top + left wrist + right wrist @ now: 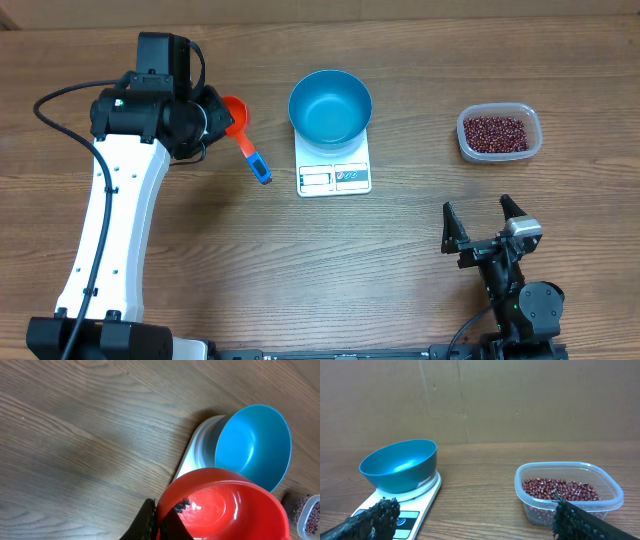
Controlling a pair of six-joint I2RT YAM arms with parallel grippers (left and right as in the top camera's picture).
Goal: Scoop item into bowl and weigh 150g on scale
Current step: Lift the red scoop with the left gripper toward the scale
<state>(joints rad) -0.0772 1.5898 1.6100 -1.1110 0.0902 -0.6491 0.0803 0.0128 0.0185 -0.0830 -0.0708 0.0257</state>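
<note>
One red scoop clamped in left hand | right hand gaping | scoop's blue handle visible only overhead

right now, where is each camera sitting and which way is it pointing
overhead: above the table, looking straight down; shows left arm, right arm, left pincer shut on the orange scoop, right pincer open.
left wrist: on the left arm, looking down past the scoop at the blue bowl; both dark fingertips show.
right wrist: low over the table, facing level toward the cardboard wall; both fingertips show.
shared: both wrist views catch the bowl on the white scale and the tub of beans.
</note>
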